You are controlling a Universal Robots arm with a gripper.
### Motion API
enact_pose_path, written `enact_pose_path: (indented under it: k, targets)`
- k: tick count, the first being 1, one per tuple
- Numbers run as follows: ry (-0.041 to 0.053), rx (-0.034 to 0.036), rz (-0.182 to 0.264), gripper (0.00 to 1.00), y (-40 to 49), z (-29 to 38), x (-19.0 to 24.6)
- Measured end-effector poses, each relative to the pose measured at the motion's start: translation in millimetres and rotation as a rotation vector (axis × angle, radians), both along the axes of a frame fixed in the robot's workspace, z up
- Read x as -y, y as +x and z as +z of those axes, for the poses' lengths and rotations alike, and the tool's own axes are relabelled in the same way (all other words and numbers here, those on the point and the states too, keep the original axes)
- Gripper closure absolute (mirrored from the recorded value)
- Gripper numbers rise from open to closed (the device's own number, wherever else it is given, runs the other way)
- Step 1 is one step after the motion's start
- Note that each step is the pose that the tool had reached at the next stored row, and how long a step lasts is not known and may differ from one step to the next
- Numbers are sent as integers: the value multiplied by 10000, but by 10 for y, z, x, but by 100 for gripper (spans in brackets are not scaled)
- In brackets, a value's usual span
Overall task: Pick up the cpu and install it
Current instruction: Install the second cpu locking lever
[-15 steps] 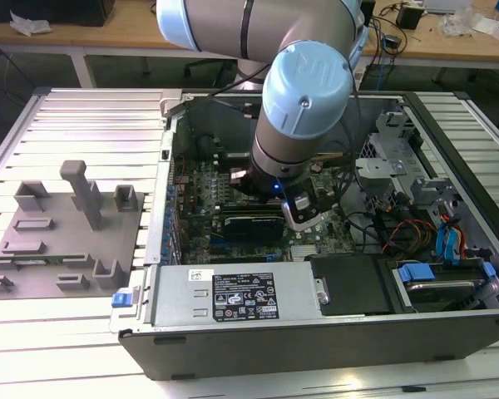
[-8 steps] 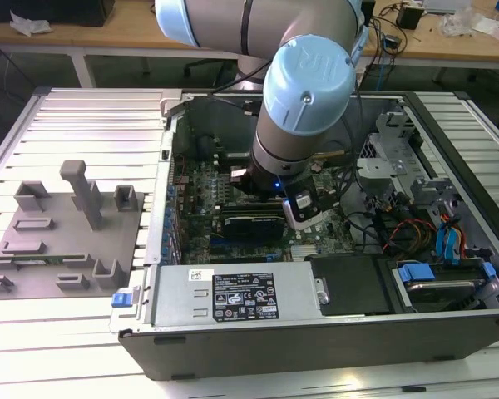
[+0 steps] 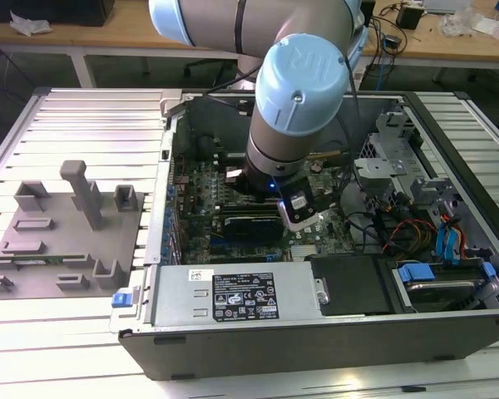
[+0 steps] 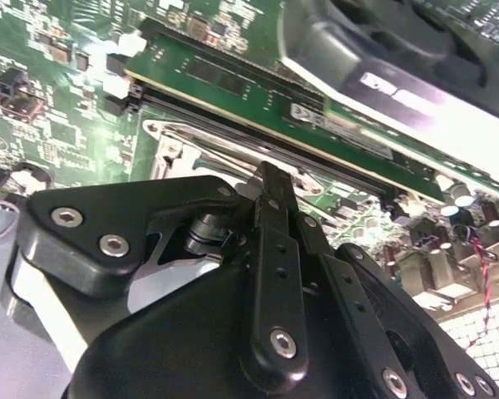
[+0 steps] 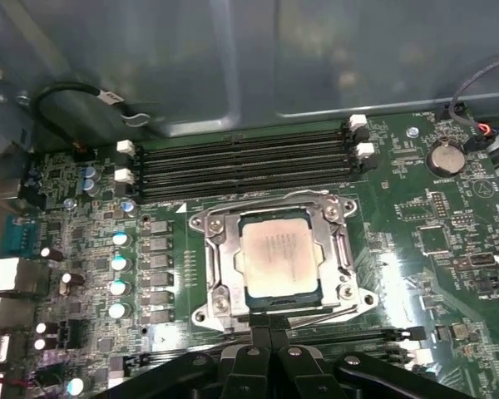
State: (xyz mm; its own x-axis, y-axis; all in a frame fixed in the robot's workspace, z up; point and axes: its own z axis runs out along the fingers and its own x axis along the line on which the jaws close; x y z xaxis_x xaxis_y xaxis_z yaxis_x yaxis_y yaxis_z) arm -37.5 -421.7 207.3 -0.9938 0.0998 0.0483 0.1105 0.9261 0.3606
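cpu seated in socket in first wrist view

Above the silver square cpu in its metal-framed socket there is open room for my black gripper. The long black memory slots stand just beside the socket, and the grey case wall rises behind them.
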Motion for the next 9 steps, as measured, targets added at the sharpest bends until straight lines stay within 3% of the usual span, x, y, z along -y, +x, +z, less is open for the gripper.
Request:
enact_pose_path:
  k: [5,7,8,9]
  targets:
    - [-1,29,-1,89,-77,2,4]
    - [-294,29,0,89,-78,3,-6]
    - [-578,29,1,89,-78,4,-27]
    - [-761,30,1,89,-77,5,-41]
